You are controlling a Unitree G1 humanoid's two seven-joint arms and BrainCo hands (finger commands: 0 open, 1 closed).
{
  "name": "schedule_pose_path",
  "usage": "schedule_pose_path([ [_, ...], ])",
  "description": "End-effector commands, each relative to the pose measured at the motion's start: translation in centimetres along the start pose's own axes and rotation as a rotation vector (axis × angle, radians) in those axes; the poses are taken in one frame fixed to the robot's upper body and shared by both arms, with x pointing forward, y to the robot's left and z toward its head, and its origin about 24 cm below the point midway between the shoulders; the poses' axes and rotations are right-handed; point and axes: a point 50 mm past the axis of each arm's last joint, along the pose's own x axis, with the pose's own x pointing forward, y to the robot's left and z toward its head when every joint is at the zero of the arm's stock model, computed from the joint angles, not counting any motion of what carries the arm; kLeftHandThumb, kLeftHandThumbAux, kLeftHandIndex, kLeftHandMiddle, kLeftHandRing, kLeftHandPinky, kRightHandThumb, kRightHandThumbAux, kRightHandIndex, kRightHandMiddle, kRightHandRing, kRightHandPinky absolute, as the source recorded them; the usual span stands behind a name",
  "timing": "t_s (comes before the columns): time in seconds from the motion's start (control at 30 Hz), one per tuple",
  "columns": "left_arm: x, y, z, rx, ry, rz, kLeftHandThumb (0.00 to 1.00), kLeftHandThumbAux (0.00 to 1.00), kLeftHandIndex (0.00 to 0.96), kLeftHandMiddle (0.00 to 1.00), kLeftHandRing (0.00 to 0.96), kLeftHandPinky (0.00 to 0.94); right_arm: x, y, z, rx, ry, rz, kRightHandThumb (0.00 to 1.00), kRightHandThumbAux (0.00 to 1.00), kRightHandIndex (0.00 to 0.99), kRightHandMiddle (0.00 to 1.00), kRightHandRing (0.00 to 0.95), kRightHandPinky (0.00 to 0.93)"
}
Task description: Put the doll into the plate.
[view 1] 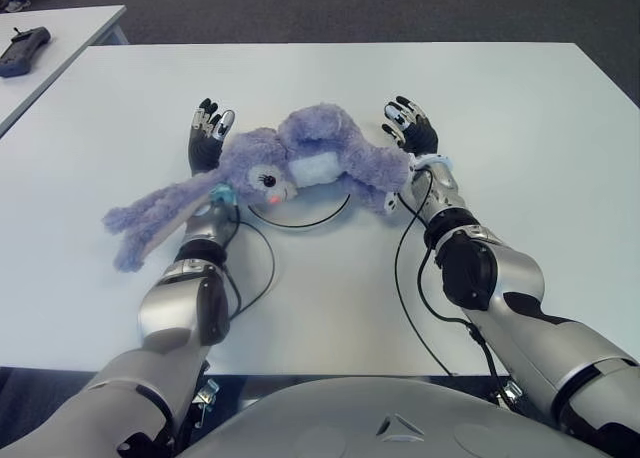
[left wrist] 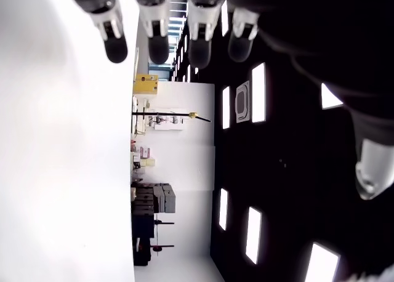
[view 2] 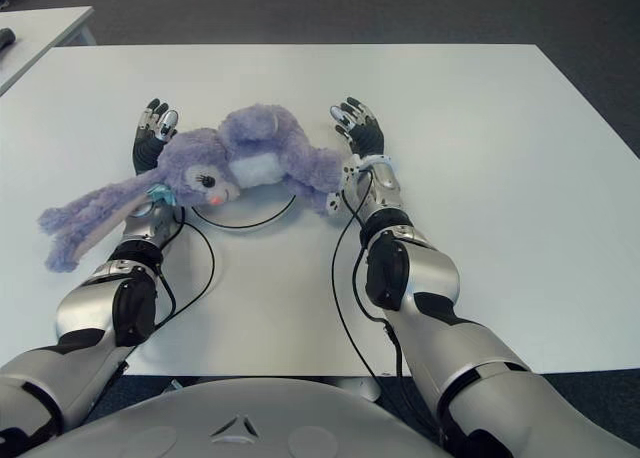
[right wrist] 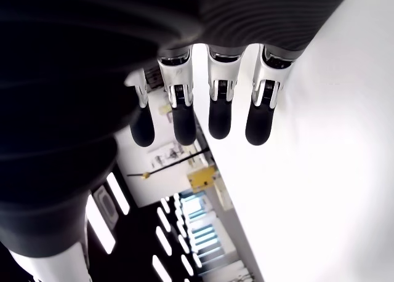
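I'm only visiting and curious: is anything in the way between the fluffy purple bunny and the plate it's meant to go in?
Nothing visible is. The doll already lies across the plate, hiding most of it. The left hand and right hand show on either side of it, fingers spread and holding nothing.

L hand (view 1: 208,134) fingers spread, palm inward | R hand (view 1: 411,126) same, arms fwd

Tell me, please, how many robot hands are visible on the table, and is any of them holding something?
2. The left hand shows at the left of the purple doll, the right hand at its right. Both have spread fingers and hold nothing. The doll lies across the plate.
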Motion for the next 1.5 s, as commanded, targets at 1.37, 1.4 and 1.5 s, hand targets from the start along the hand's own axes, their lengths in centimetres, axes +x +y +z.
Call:
schedule_pose_path([
  [1.37, -12.0, 4.1, -10.5, -0.100, 0.347, 0.184, 0.000, 0.534, 0.087, 0.098, 0.067, 0.040, -8.2, 2.4, -12.9, -0.250, 0.154, -0.088, 0.000, 0.878, 0.083, 0.131, 0.124, 0.144],
  [1.4, -12.0, 4.1, -10.5, -0.104, 0.345, 0.185, 0.000, 0.533, 0.089, 0.097, 0.068, 0.041, -8.2, 2.4, -12.8, -0.266, 0.150, -0.092, 0.000, 0.882, 0.089, 0.136, 0.127, 0.144],
  [1.5, -12.1, 4.0, -10.5, -0.107, 0.340, 0.187, 0.000, 0.530, 0.092, 0.095, 0.069, 0.047, -8.2, 2.5, -12.7, -0.338, 0.131, -0.108, 0.000, 0.896, 0.109, 0.155, 0.138, 0.153],
])
